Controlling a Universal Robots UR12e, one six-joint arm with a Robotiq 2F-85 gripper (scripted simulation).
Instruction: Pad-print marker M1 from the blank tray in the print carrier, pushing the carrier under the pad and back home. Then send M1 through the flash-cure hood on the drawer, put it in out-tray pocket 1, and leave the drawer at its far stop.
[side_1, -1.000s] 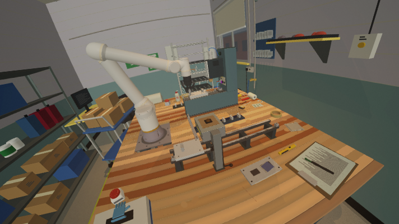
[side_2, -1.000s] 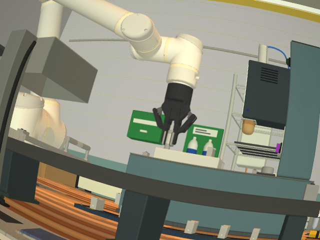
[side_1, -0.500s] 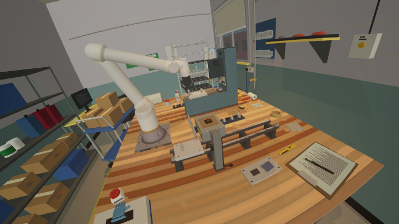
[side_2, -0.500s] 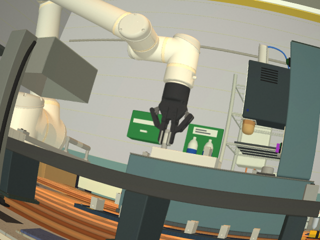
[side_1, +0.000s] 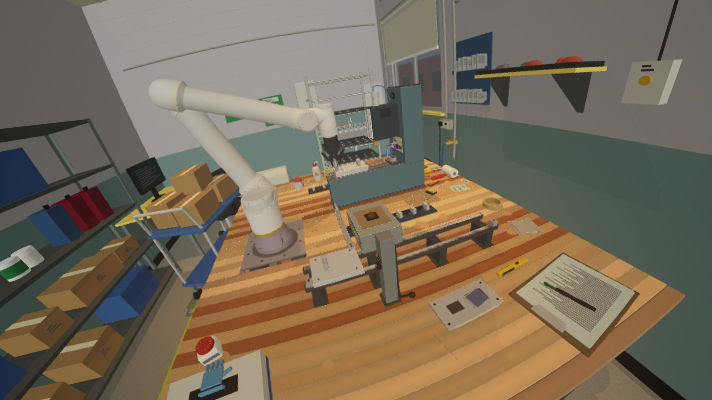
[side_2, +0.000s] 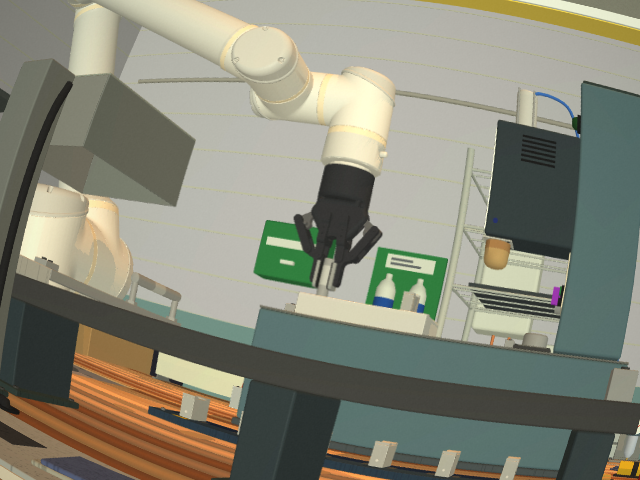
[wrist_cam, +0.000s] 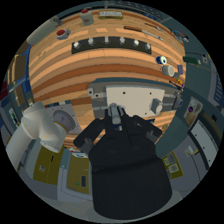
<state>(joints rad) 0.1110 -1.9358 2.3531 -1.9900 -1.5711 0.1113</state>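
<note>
My gripper (side_2: 326, 276) (wrist_cam: 116, 118) (side_1: 332, 155) hangs over the left part of the print station's teal base. Its closed fingers hold the upright grey handle post of the white print carrier (side_2: 362, 312) (wrist_cam: 133, 100), and marker M1 sits in the block on the carrier's right part. The tan pad (side_2: 497, 253) hangs under the dark print head (side_2: 535, 188) to the right. The flash-cure hood (side_1: 374, 225) sits on its rails mid-table, with the drawer plate (side_1: 335, 267) at the rails' near end.
A dark strip tray (wrist_cam: 110, 43) holding several pale markers lies on the table beyond the station. A second tray (side_1: 415, 212) lies next to the hood. A clipboard (side_1: 575, 300), a fixture plate (side_1: 465, 302) and a tape roll (side_1: 492, 202) lie on the right side.
</note>
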